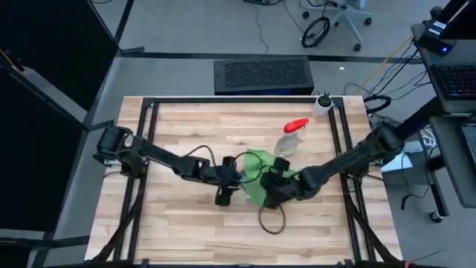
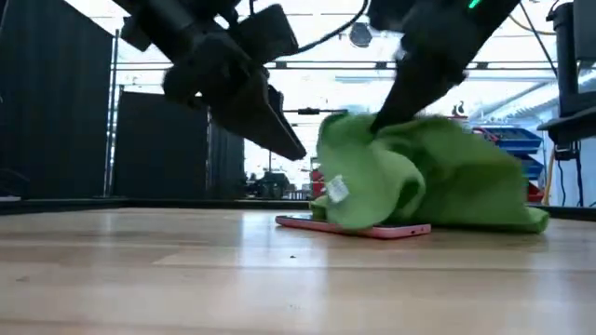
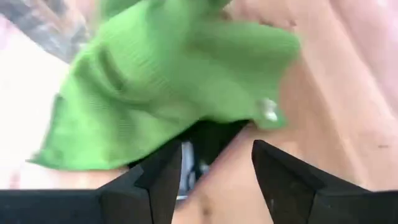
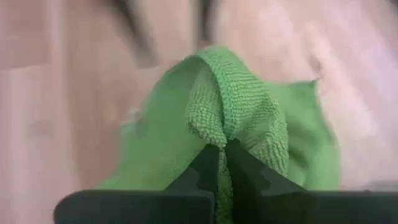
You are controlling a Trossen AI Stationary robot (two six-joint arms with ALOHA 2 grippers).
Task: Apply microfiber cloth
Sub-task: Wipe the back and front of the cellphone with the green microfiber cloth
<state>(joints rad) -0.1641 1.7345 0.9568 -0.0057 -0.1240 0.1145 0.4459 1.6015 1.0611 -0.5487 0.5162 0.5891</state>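
While the bright green microfiber cloth (image 2: 419,181) lies bunched over a flat pink-edged phone (image 2: 358,226) near the middle of the pale wooden bench (image 1: 186,149), both arms meet over it.

Nearest the front edge of the bench in the high view, a dark loop of cable (image 1: 274,221) lies on the wood just beside the cloth (image 1: 256,179).

The right gripper (image 4: 222,163) is closed on a raised fold of the cloth (image 4: 236,118); its two dark fingers (image 4: 205,168) pinch the fabric between them, and the low view shows the cloth pulled up into a peak under that arm. A small white label (image 2: 336,191) hangs on the cloth's side facing the low camera.

The left gripper (image 3: 216,168) hovers just beside the cloth (image 3: 161,81) with its fingers (image 3: 280,174) spread apart and holding nothing; a dark part of the phone (image 3: 208,140) shows past them under the cloth's edge. In the low view this gripper (image 2: 284,140) points down toward the cloth and stands clear of the bench.

Farther back on the bench, a clear plastic spray bottle with a red nozzle (image 1: 291,135) lies near the cloth. Beyond it, a small white cup-like item (image 1: 323,101) sits at the far right corner, and a black perforated box (image 1: 262,76) stands past the far edge.
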